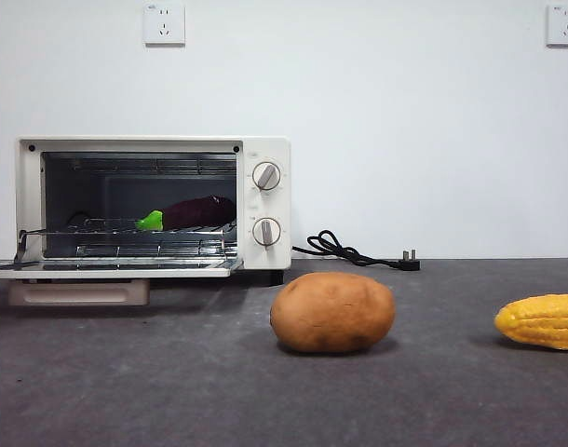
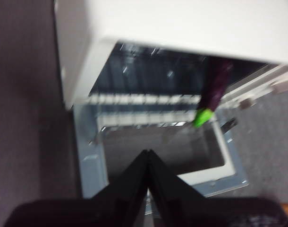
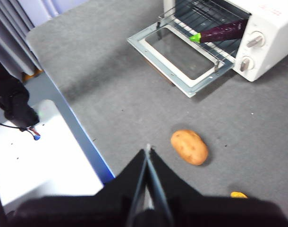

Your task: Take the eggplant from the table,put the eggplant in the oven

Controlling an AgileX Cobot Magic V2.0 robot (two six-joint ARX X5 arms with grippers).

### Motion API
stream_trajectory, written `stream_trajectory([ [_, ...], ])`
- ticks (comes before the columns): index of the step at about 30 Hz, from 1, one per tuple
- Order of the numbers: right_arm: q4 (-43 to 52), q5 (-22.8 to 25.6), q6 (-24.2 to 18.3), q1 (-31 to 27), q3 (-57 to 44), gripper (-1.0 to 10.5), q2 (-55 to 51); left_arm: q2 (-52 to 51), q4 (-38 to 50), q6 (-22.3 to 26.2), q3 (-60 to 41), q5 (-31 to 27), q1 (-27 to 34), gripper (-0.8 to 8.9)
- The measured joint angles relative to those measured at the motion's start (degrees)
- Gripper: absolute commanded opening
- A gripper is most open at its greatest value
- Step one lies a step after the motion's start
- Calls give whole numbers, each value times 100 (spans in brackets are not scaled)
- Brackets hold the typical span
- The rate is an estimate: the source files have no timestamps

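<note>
The eggplant (image 1: pixel 198 212) lies on the open oven (image 1: pixel 263 168) rack, delivered; left hand (image 2: pixel 148 153) and right hand (image 3: pixel 148 149) hang pressed together above the worktop (image 1: pixel 172 391).

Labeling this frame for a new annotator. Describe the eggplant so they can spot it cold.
Find the cream-white toaster oven at the back left of the table, its door folded down open. On the wire rack inside lies the eggplant: long, dark purple, with a bright green stem cap. The brown potato and yellow corn cob lie out on the table instead.
</note>
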Motion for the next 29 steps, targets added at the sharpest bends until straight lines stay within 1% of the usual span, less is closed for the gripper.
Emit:
stream_trajectory([
  [5,0,22,0,0,0,-12,0,435,-22,260,-66,-15,240,-6],
  [8,0,28,0,0,0,-12,-2,597,70,431,-278,7,450,-6],
  [11,0,31,0,0,0,-12,-2,706,398,496,-697,101,616,-6],
  [14,0,35,0,0,0,-12,-2,811,811,509,-1217,367,704,-7],
  [19,0,37,0,0,0,-12,50,824,1685,479,-1989,433,688,-7],
  [27,0,39,0,0,0,-12,122,835,2693,339,-2743,457,649,-8],
  [29,0,39,0,0,0,-12,120,903,2815,289,-2743,632,647,-8],
])
